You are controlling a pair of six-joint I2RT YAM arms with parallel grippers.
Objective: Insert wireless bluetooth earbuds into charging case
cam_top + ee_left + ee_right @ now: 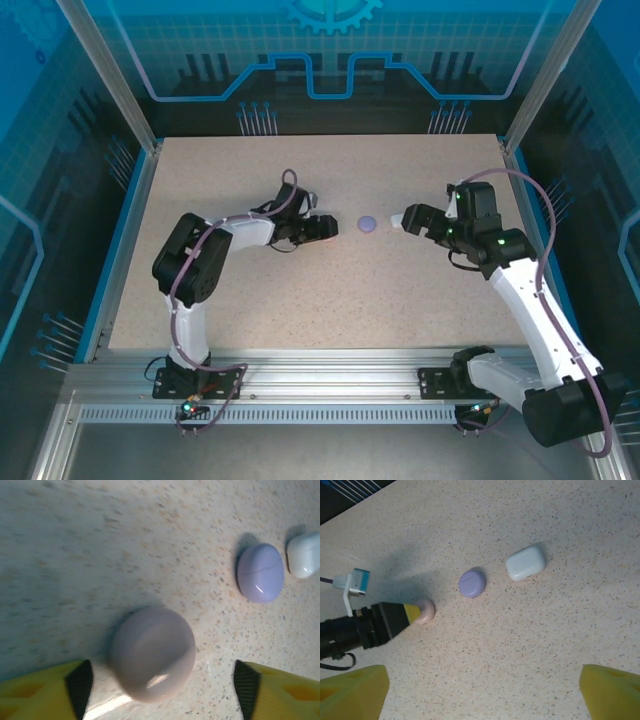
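Note:
A closed pale pink charging case (152,652) lies on the table between the fingers of my left gripper (164,687), which is open with a gap on both sides of the case. A closed purple case (260,572) and a closed white case (305,555) lie just beyond it. In the right wrist view the white case (525,562), purple case (472,583) and pink case (426,611) form a row, and my right gripper (482,700) hangs open above bare table. From above, the purple case (370,223) sits between my left gripper (330,228) and right gripper (420,222). The earbuds are out of view.
The speckled tabletop (300,300) is bordered by blue rails and aluminium posts at its sides. The left arm's wrist and cable (350,625) reach in from the left of the right wrist view.

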